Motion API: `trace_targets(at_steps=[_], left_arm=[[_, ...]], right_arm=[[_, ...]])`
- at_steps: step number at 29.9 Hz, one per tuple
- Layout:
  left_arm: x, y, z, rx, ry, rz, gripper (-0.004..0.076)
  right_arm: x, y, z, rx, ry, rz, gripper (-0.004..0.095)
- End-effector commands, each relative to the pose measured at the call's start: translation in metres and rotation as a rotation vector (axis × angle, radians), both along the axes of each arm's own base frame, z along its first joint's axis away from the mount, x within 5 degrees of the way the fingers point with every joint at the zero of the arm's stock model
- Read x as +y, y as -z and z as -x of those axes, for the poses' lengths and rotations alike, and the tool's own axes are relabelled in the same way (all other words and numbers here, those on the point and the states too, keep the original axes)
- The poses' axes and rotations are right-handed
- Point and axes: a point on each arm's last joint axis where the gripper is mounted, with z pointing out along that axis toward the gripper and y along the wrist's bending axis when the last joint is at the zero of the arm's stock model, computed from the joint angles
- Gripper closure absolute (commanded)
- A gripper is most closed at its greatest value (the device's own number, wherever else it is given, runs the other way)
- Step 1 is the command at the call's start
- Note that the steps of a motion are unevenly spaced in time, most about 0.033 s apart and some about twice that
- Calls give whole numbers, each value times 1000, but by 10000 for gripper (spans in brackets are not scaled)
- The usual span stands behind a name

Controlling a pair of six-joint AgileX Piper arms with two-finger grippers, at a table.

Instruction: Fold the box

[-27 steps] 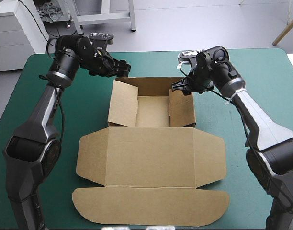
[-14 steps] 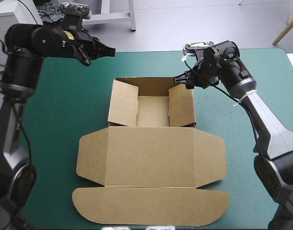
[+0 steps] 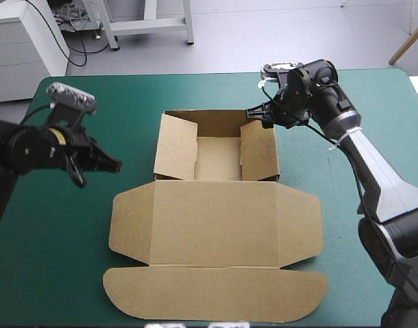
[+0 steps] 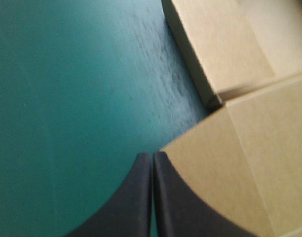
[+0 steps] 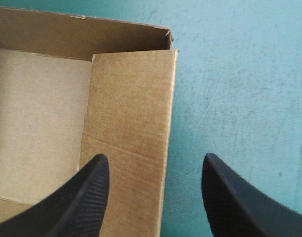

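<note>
table (image 3: 65, 273): teal-green cover, filling most of the high view; the box lies on its middle.
box (image 3: 216, 198): brown board, half formed; an open tray sits toward the table's far edge and the rest is spread flat toward the near edge.
lid (image 3: 216, 236): the widest panel, flat on the cover, joined to the tray's near wall along a crease.
tuck flap (image 3: 216, 295): long strip with rounded ends, flat, on the lid's near side, close to the table's near edge.
left side flap (image 3: 132, 222): flat on the cover, corners cut at a slant.
right side flap (image 3: 299, 222): the same on the other side, also flat.
tray (image 3: 218, 158): open on top, far wall upright.
left wall (image 3: 176, 147): raised, leaning in over the tray's floor.
right wall (image 3: 258, 152): raised, standing at the tray's right side.
right arm (image 3: 373, 178): reaches from the table's right side to the tray's far right corner.
left arm (image 3: 24, 147): comes in high from the table's left side.
left gripper (image 3: 113, 166): black fingers pressed together into one point, holding nothing; the tip aims at the box, just by the far corner of the left side flap. contact cannot be told.
right gripper (image 3: 255, 113): black fingers spread apart, gripping nothing, over the tray's far right corner; in its wrist view the right wall shows between them, with bare cover beside it.
</note>
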Motion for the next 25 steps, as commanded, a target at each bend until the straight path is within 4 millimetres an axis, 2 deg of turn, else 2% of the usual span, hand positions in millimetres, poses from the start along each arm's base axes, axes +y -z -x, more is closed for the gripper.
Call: trace_targets(at_steps=[1, 4, 7, 14, 21, 25], left_arm=[[9, 18, 29, -43, 18, -13, 734], [15, 45, 47, -13, 29, -32, 734], [21, 64, 64, 4, 29, -42, 734], [31, 90, 99, -11, 30, -37, 734], [39, 110, 124, -33, 30, -31, 734], [43, 123, 136, -48, 30, -27, 734]], right_arm=[[2, -10, -2, -42, 0, -57, 386], [6, 4, -9, -5, -2, -57, 386], [8, 18, -15, 28, -4, -40, 386], [10, 40, -21, 79, 0, -5, 386], [12, 62, -27, 133, 1, 18, 386], [13, 67, -28, 143, 1, 20, 402]])
